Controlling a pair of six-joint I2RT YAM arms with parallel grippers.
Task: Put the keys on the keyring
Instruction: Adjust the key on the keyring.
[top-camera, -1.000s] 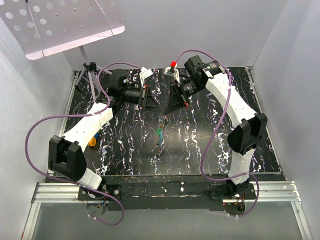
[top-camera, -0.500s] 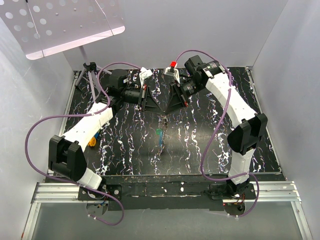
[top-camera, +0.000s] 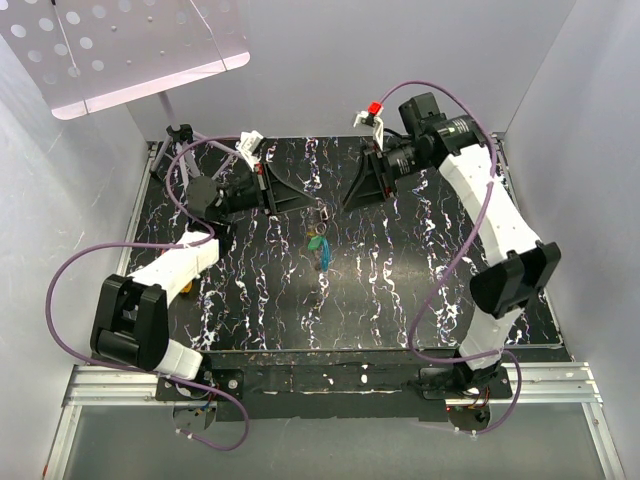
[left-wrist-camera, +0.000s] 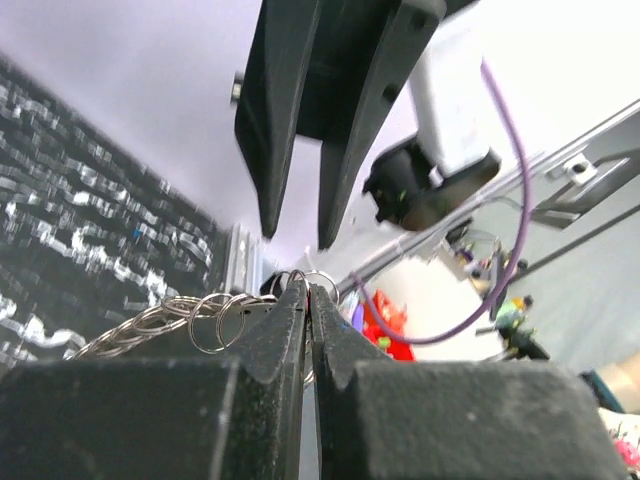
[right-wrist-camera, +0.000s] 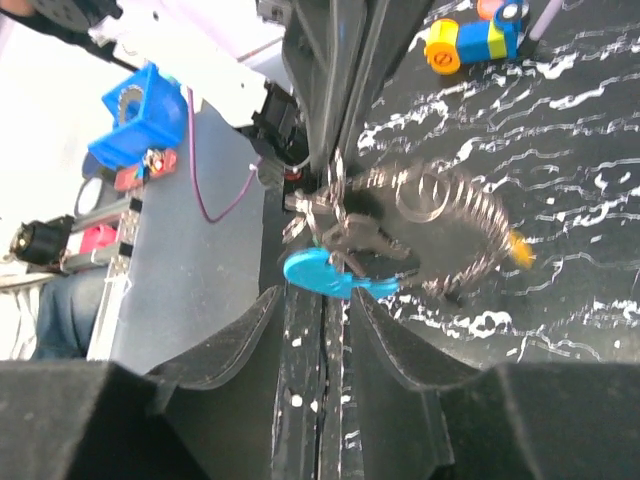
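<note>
The keyring, a thin silvery loop, is pinched in the tips of my left gripper, which is shut on it. More small rings and a wire coil trail off to its left. In the top view the left gripper and right gripper face each other above the mat, the keyring between them. A teal-blue key hangs below it. In the right wrist view the blue key and grey metal keys dangle just beyond my right gripper, which is open and holds nothing.
A yellow and blue toy block lies on the black marbled mat. The wire coil ends in a yellow tip. A small tripod stands at the back left corner, under a white perforated panel. Grey walls close three sides.
My right gripper has opened and drawn back to the right. My left gripper has closed fully on the keyring and pulled back left. The bunch with the teal key now hangs a little higher.
</note>
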